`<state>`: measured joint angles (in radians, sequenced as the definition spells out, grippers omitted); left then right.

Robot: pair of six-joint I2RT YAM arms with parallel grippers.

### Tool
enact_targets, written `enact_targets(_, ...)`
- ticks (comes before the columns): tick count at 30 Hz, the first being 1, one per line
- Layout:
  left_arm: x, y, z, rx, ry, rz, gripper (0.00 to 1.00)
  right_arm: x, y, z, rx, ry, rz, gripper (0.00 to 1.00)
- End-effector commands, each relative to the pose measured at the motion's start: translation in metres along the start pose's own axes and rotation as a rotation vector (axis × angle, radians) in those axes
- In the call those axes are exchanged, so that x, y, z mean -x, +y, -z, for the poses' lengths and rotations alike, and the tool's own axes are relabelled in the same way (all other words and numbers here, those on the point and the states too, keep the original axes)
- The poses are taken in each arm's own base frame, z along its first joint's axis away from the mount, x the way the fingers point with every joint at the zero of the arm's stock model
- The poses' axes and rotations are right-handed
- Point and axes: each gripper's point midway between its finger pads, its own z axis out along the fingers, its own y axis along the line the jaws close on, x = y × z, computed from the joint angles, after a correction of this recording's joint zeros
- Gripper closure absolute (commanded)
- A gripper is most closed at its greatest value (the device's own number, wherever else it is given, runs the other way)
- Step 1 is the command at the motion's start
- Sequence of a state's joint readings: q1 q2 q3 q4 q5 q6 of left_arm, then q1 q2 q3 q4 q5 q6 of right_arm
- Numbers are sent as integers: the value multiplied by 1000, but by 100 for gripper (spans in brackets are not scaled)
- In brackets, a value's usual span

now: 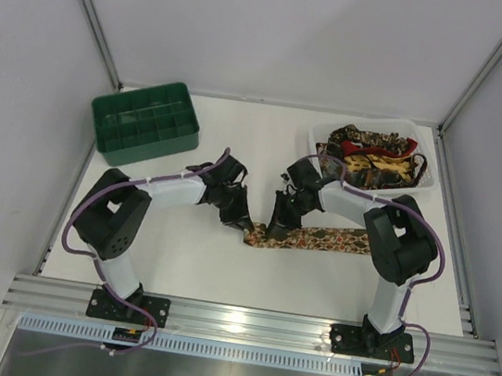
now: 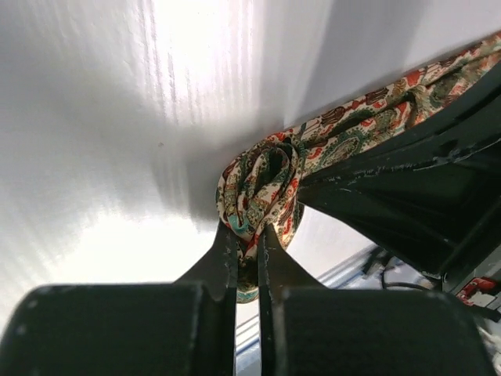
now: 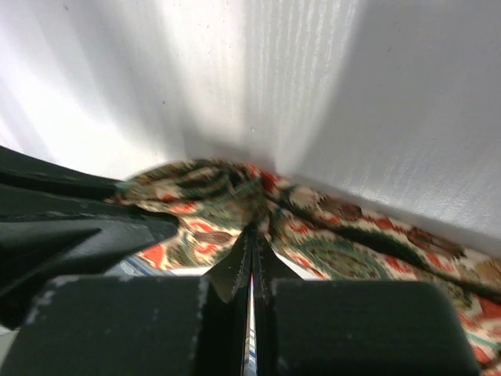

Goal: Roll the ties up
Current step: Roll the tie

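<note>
Left arm (image 1: pixel 171 191) reaching right, left pincer (image 2: pixel 246 247) grasping tie (image 2: pixel 262 184) at rolled end, right arm (image 1: pixel 347 200) reaching left, right pincer (image 3: pixel 252 239) clenched.

One loose tie, one heap, two containers, two pincers.

One tie (image 1: pixel 328 238) lies out on the surface (image 1: pixel 193 264). More ties (image 1: pixel 372 158) are heaped together in one white tray (image 1: pixel 381 124), too tangled to count them surely. There is one green crate (image 1: pixel 145 122) with a single open compartment. Two arms stand at the near edge, so there are two pincers: the left pincer (image 1: pixel 234 221) and the right pincer (image 1: pixel 274 233).
</note>
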<state>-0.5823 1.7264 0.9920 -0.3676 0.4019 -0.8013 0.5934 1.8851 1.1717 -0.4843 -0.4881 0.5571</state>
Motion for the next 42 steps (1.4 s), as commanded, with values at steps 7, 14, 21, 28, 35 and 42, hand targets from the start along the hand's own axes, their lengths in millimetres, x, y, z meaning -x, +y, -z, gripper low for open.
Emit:
enact_targets(7, 10, 39, 48, 303, -49, -207, 100, -1, 31, 7, 52, -19, 43, 100)
enact_targets(14, 14, 34, 48, 354, -42, -248, 100, 2, 36, -4, 78, -4, 21, 100)
enact_targets(21, 13, 16, 43, 361, -21, -268, 100, 6, 52, -10, 147, 13, -6, 100)
enact_targets(28, 10, 11, 40, 355, -7, -265, 100, 7, 58, -17, 170, 32, -22, 100)
enact_targets(35, 7, 0, 38, 337, 0, -264, 96, 6, 60, -27, 175, 49, -34, 100)
enact_targets(42, -3, -22, 32, 239, 25, -259, 67, 1, 59, -27, 172, 57, -39, 100)
